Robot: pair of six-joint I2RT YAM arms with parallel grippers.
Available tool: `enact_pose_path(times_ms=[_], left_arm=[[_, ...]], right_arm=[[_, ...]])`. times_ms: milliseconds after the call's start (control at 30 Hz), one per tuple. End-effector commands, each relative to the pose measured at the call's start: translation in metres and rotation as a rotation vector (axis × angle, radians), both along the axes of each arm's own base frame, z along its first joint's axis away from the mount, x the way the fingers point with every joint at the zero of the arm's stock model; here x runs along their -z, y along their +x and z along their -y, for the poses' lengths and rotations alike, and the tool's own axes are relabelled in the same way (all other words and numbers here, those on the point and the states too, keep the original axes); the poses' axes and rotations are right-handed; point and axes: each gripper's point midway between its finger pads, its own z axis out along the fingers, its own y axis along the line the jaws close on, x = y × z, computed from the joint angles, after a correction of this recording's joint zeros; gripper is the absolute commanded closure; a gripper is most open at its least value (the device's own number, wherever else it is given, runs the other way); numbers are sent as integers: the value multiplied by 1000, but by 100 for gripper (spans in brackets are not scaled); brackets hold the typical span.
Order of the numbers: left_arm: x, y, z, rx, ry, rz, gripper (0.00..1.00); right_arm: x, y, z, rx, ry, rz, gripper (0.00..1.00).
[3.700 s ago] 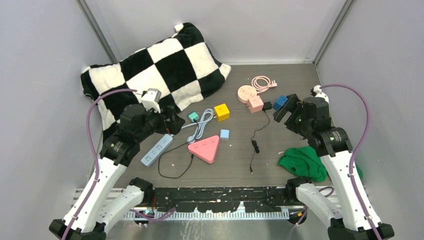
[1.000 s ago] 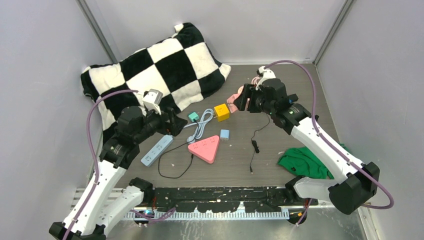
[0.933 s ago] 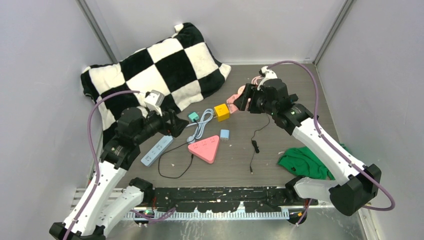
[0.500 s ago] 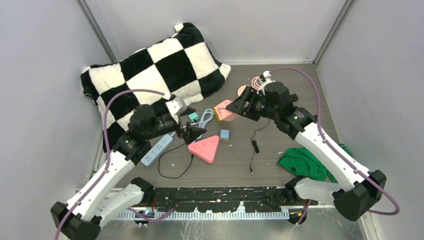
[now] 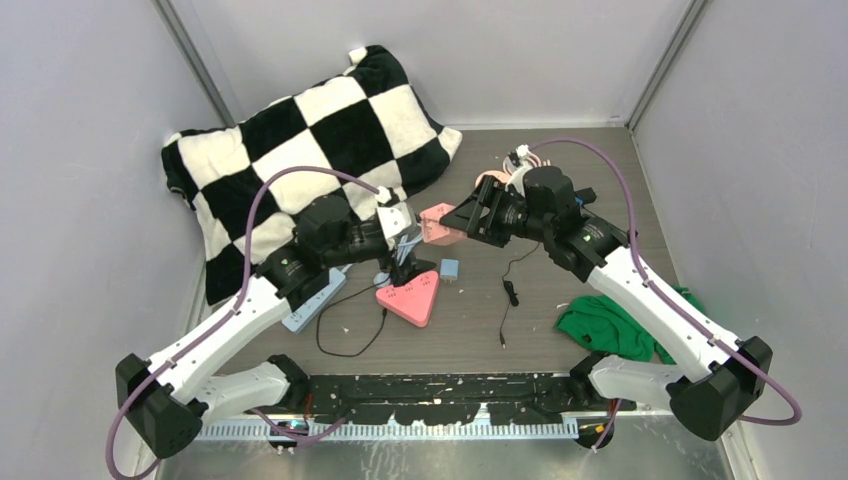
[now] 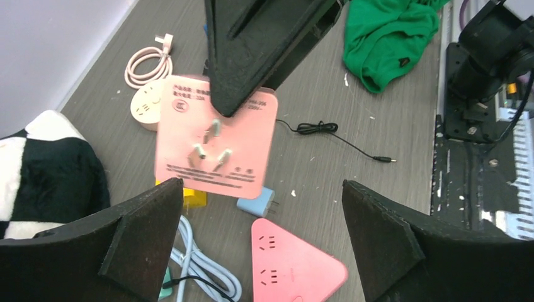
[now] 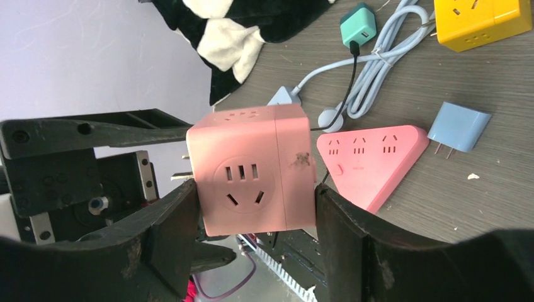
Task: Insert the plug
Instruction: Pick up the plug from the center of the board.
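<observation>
I am holding the pink cube socket adapter (image 7: 252, 170) clamped between the fingers of my right end effector (image 5: 466, 219), lifted off the surface and hanging directly ahead of the left end effector (image 5: 404, 247), whose fingers are standing wide apart with nothing between them. I am judging the cube as light, rigid moulded plastic with smooth faces that could slip or twist under a shallow pinch, so I am favouring a hold across two flat opposite sides, well clear of the three metal prongs (image 6: 210, 144), which could bend if squeezed. The body is nearly as wide as it is tall, so no long axis is standing out; the axis that matters is running through the prongs, and those are pointing away from the right end effector, straight toward the left wrist. The pink triangular power strip (image 5: 410, 297) is lying sockets-up just beneath the left end effector.
</observation>
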Motion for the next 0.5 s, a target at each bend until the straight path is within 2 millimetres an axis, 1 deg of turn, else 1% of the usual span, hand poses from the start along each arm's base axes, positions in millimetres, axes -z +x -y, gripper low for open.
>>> enact_pose_path(times_ms=[0, 100, 233, 333, 467], left_arm=[[-10, 11, 16, -26, 22, 82, 5], [-5, 8, 28, -3, 41, 85, 9], [0, 10, 36, -14, 42, 92, 11], [4, 15, 35, -38, 61, 112, 8], [2, 14, 22, -52, 108, 173, 4]], right_arm=[[-43, -5, -5, -25, 107, 104, 46], [-45, -8, -4, -32, 110, 110, 45], [-38, -12, -5, -57, 104, 100, 45], [-32, -13, -1, -49, 84, 105, 46], [-26, -13, 7, -29, 32, 115, 45]])
